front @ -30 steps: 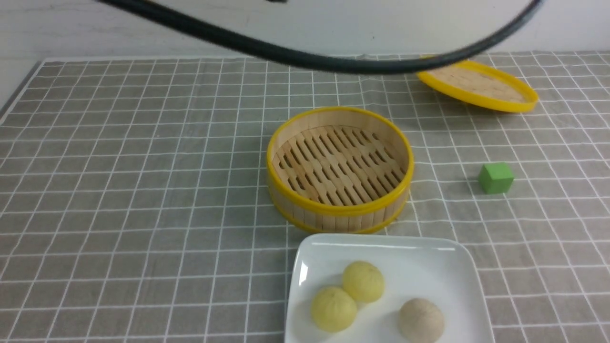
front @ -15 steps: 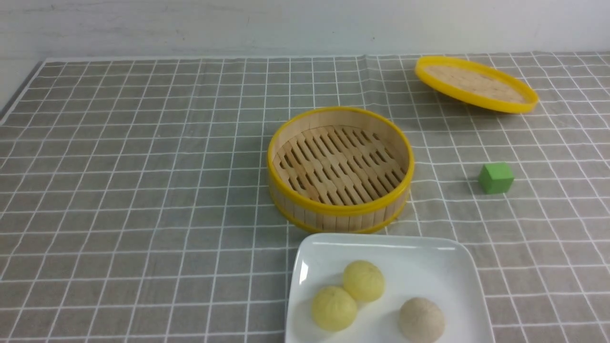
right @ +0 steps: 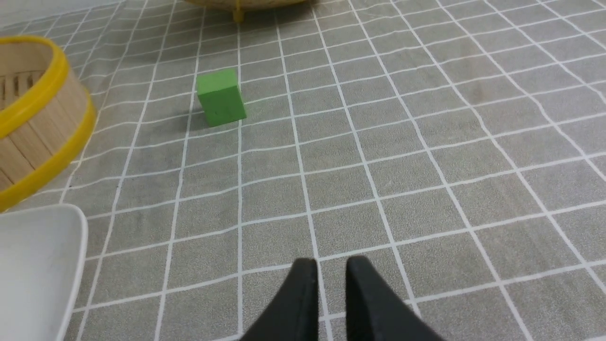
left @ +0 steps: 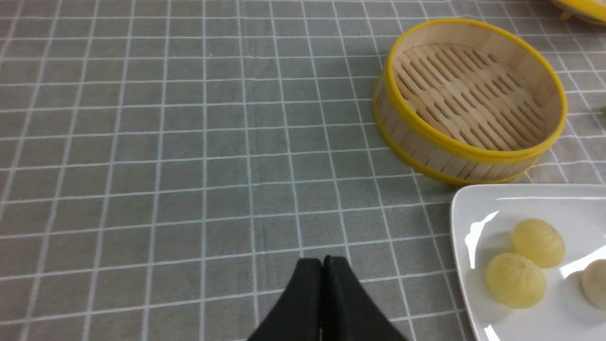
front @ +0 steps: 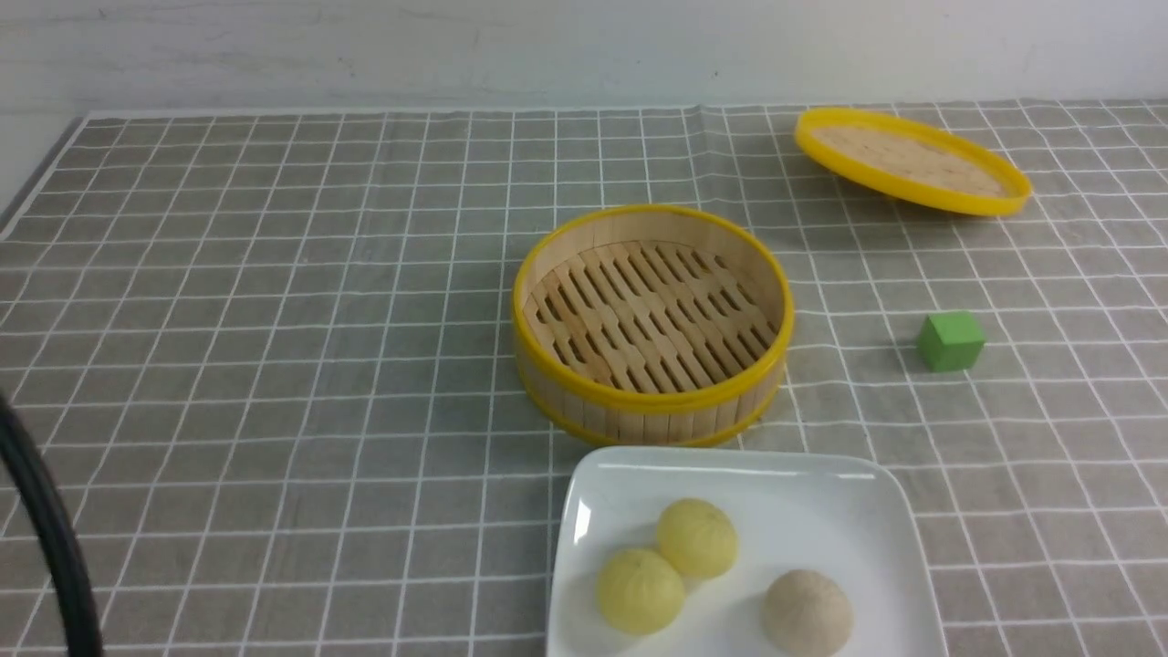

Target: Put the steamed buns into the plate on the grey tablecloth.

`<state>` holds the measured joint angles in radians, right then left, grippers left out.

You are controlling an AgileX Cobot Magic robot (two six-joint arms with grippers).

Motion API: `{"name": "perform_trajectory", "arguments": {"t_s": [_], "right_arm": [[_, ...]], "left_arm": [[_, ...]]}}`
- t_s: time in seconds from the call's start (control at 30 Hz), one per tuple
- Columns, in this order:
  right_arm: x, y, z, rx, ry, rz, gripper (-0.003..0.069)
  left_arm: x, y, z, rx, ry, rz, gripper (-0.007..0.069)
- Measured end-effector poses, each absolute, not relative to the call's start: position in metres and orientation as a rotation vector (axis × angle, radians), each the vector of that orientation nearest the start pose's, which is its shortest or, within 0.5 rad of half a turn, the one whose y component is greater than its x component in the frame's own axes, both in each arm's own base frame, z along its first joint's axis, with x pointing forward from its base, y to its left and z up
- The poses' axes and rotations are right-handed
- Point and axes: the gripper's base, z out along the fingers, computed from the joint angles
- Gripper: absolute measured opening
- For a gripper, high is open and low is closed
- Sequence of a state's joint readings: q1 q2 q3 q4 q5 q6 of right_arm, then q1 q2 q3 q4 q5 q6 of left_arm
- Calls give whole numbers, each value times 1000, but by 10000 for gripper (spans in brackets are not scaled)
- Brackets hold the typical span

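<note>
Three steamed buns lie in the white square plate (front: 821, 516) at the near edge of the grey tablecloth (front: 274, 365): two pale yellow ones (front: 696, 537) (front: 639, 590) touching each other and a whitish-beige one (front: 807, 612) to their right. Neither gripper shows in the front view. In the left wrist view my left gripper (left: 323, 260) is shut and empty, above bare cloth left of the plate (left: 466, 213) and its buns (left: 515, 280). In the right wrist view my right gripper (right: 331, 263) is slightly open with nothing between its fingers, above cloth right of the plate's corner (right: 42, 265).
An empty round bamboo steamer basket (front: 639, 415) stands just behind the plate. Its flat yellow-rimmed lid (front: 912, 160) lies tilted at the far right. A green cube (front: 950, 340) sits right of the basket. A black cable (front: 46, 529) crosses the front view's lower left corner.
The black cable that arched across the top of the front view is gone; a cable now shows at the lower left. The buns, plate, basket and cube have not moved.
</note>
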<state>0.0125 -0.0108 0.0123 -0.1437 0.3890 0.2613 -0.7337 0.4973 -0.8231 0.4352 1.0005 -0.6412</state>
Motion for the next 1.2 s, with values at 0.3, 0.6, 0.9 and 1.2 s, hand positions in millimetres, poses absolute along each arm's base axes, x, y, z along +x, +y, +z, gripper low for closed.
{"name": "perform_trajectory", "arguments": {"t_s": [0.3,0.6,0.9,1.2], "right_arm": [[52,-4,175,145,1865,46,125],[52,-4,175,145,1865,46,134],[52,-4,175,145,1865,46,148],[52,-4,175,145,1865,46,150]], "left_arm": [[76,-46,293,201,1889,-607,20],[77,-48,280,245,1879,-588,29],[77,-47,277,241,1905,-563,33],[77,-30,260,72,1928,-462,37]]}}
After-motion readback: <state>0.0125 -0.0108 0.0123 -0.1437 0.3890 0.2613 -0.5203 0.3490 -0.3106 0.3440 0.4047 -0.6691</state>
